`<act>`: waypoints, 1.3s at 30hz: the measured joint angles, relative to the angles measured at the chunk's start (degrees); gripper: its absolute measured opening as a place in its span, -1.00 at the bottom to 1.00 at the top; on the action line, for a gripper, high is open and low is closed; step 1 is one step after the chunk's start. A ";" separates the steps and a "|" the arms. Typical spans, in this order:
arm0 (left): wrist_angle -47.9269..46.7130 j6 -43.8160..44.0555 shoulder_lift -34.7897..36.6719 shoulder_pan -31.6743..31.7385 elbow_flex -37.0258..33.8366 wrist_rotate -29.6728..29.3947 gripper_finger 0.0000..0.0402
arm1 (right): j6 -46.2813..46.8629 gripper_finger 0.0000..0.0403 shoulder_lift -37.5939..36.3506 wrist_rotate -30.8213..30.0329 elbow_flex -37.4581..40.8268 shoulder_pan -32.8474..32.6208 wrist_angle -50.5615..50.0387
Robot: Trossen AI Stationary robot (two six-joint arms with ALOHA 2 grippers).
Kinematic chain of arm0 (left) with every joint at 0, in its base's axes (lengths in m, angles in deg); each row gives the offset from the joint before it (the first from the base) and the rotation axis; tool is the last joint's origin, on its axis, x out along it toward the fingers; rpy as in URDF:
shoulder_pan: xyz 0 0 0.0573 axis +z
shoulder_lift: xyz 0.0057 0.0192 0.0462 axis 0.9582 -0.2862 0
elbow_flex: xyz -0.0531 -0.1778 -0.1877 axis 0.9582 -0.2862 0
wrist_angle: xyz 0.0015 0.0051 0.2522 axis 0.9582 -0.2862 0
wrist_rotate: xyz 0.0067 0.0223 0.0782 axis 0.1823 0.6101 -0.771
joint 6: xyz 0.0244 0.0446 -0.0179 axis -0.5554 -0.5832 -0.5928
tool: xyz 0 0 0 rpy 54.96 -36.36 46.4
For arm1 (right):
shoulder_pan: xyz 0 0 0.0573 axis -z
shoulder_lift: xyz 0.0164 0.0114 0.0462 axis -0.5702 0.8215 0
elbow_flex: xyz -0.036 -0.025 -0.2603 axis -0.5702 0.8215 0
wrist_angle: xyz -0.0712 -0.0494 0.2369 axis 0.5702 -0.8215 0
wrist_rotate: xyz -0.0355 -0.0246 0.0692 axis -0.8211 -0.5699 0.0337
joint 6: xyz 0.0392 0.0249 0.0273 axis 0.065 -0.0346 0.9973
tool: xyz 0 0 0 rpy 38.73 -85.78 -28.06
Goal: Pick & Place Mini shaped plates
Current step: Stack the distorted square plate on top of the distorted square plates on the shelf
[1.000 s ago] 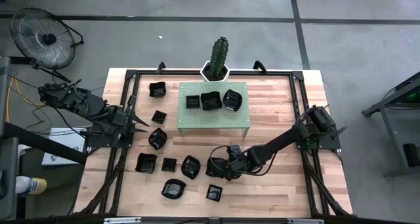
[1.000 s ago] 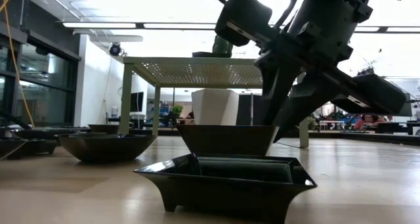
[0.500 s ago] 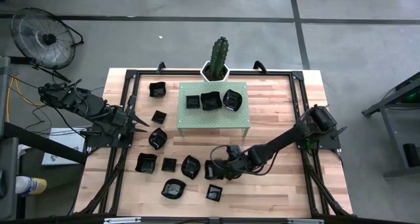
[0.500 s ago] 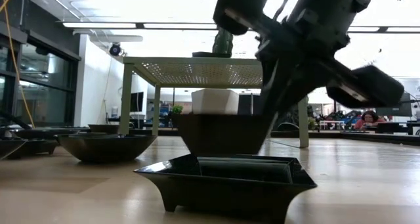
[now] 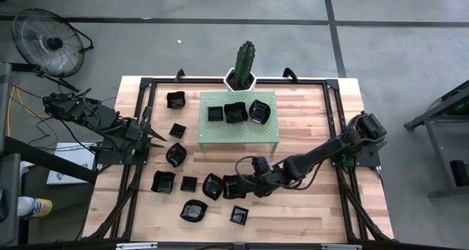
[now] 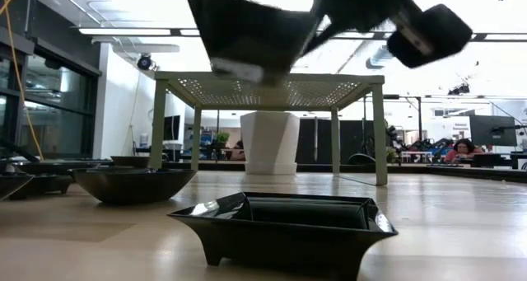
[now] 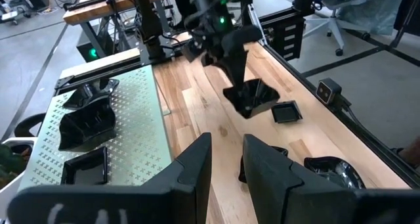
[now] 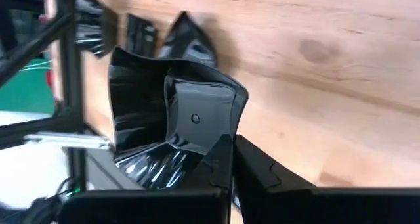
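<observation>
I can read no writing, brand or label on anything here.

My right gripper (image 5: pixel 242 184) is clamped on the rim of one black plate (image 8: pixel 172 119); in my right wrist view the rim sits pinched between my two fingers (image 8: pixel 220 168), with the dish's hollow facing the camera and tilted on edge. In the low view this held plate (image 6: pixel 251 34) hangs in the air, tipped, level with the top of the pale green stand (image 6: pixel 272 90) and well clear of the wooden table (image 5: pixel 308 206).

Taking the green stand (image 5: pixel 239 125) as landmark: the held plate (image 5: pixel 231 185) is in front of it, toward the table's near edge, just beside a wavy plate (image 5: pixel 212 185). Three plates rest on the stand's top (image 5: pixel 235 112). Others lie on the table to the stand's left and in front of it, among them a small square plate (image 5: pixel 238 215) nearest the front edge, the one that fills the low view's foreground (image 6: pixel 284 231). A cactus in a white pot (image 5: pixel 242 65) stands behind the stand.

My left gripper (image 5: pixel 157 136) waits left of the stand, its fingers (image 7: pixel 190 168) parted with a narrow gap, holding nothing.
</observation>
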 joint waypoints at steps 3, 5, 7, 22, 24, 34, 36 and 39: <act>0.00 0.00 0.00 0.00 0.00 0.00 -0.58 | -0.38 -1.00 -0.71 -0.05 -1.73 0.00 -1.79; 0.00 0.00 0.01 0.00 0.00 0.00 -0.58 | -1.16 -1.00 -1.11 -0.28 -2.78 0.00 -2.98; -0.02 -0.02 0.01 0.00 0.00 0.00 -0.58 | -1.50 -1.00 -1.69 -1.02 -3.96 0.00 -4.10; 0.00 0.90 0.01 0.00 0.00 0.12 -0.58 | -10.78 -1.00 -2.17 -4.02 -19.69 3.74 -23.14; 0.00 1.10 0.01 0.00 0.00 0.13 -0.58 | -12.84 -1.00 -2.16 -4.01 -21.68 4.82 -24.94; 0.04 2.62 0.01 -0.02 0.00 0.33 -0.58 | -22.18 -1.00 -2.15 -3.27 -29.09 11.02 -31.69; 0.08 2.64 0.01 -0.02 0.00 0.80 -0.58 | -24.06 -1.00 -2.15 -2.44 -29.89 12.42 -32.19; 0.15 2.67 0.01 -0.02 0.00 1.17 -0.58 | -26.91 -1.00 -2.15 -2.26 -30.62 14.59 -32.47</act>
